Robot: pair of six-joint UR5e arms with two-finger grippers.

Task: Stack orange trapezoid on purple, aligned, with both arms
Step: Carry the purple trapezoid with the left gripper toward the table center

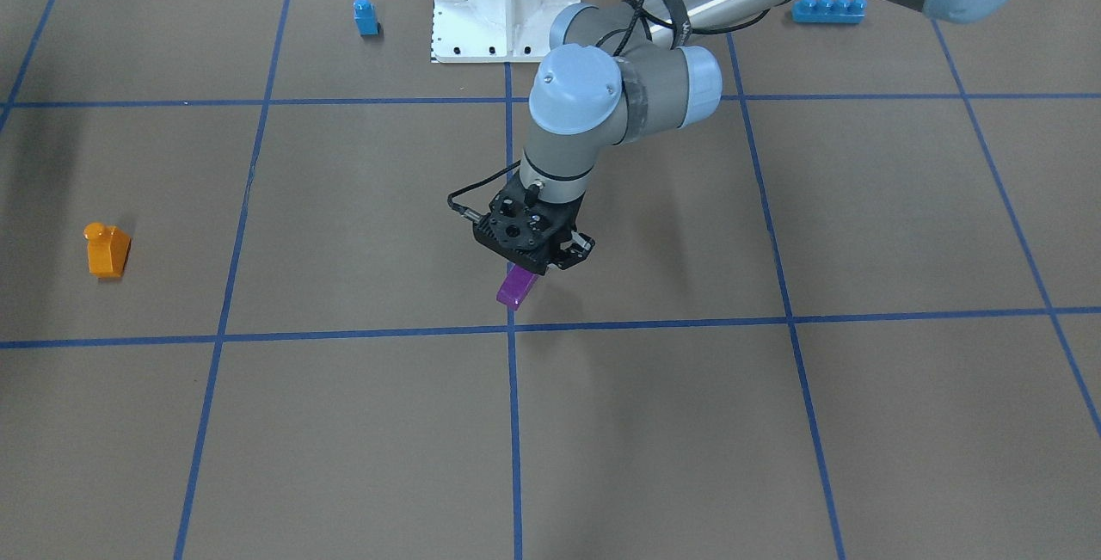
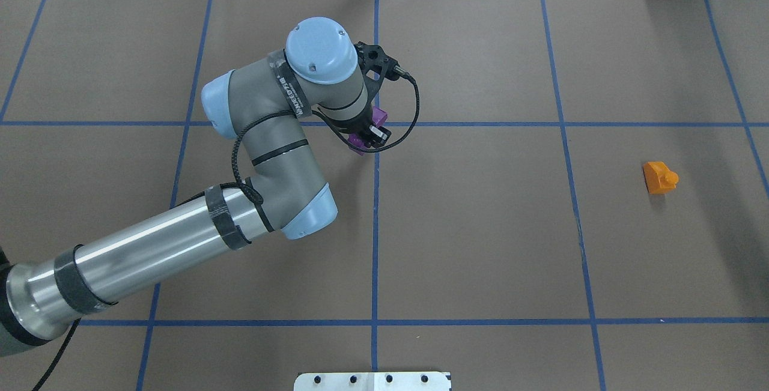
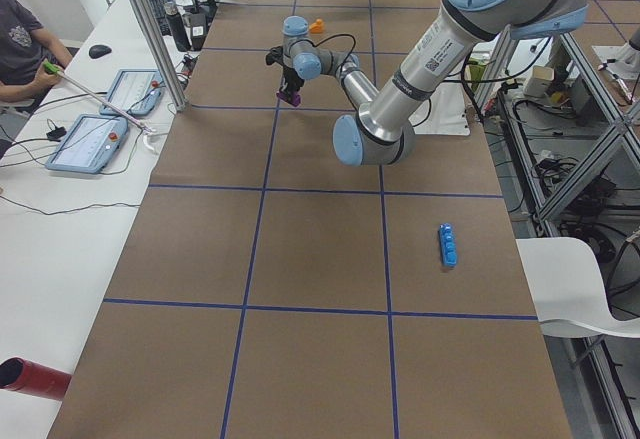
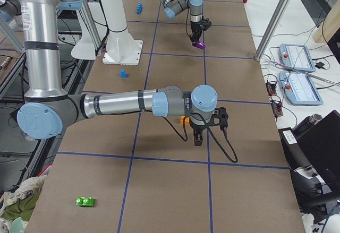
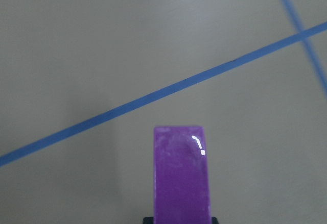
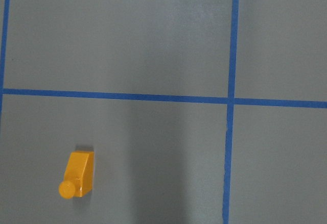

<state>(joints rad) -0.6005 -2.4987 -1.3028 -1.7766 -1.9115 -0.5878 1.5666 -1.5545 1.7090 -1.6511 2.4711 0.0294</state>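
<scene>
The purple block (image 1: 516, 287) is held in my left gripper (image 1: 540, 266), which is shut on it and points down near the table's centre line crossing. It also shows in the overhead view (image 2: 378, 117) and fills the bottom of the left wrist view (image 5: 181, 173). The orange trapezoid (image 1: 107, 249) lies alone on the table on my right side (image 2: 659, 177), stud sideways. The right wrist view looks down on it from high up (image 6: 79, 174). My right gripper (image 4: 198, 140) shows only in the exterior right view, well above the table near the orange; I cannot tell whether it is open.
A small blue one-stud block (image 1: 365, 15) and a blue four-stud brick (image 1: 827, 9) lie near the white robot base (image 1: 503, 1). A green block (image 4: 84, 201) lies at the table's right end. Control tablets (image 3: 90, 144) sit on the side table.
</scene>
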